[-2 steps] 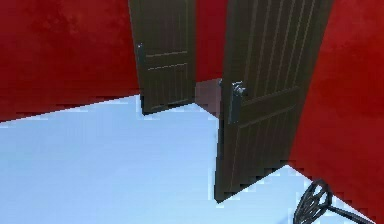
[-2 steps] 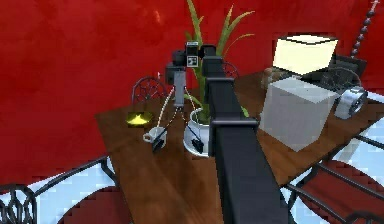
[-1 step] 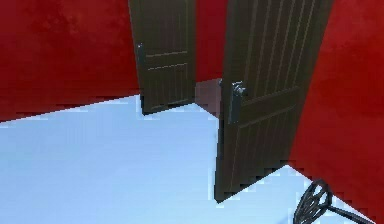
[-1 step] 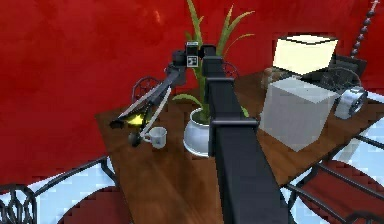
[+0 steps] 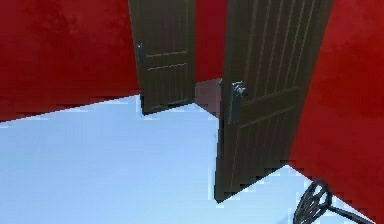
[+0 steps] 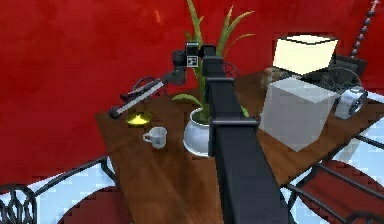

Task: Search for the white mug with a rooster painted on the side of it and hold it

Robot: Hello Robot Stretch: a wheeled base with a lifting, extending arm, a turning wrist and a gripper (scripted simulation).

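- Arm side view: the dark arm [image 6: 235, 150] rises from the bottom edge across a brown wooden table [image 6: 122, 140].
- The gripper [image 6: 172, 68] stands at the arm's far end, over the table's far part, near a long grey rod [image 6: 140, 94]. The state of its fingers cannot be told, nor whether it holds anything.
- The white mug [image 6: 155, 136] stands upright on the table, just left of the potted plant [image 6: 198, 138]. Its painted side cannot be made out.
- Right of the arm: a white box [image 6: 295, 112] and a lamp [image 6: 305, 52].
- Forward view: two dark doors [image 5: 165, 55] against red walls [image 5: 60, 50], on a pale floor [image 5: 100, 160].
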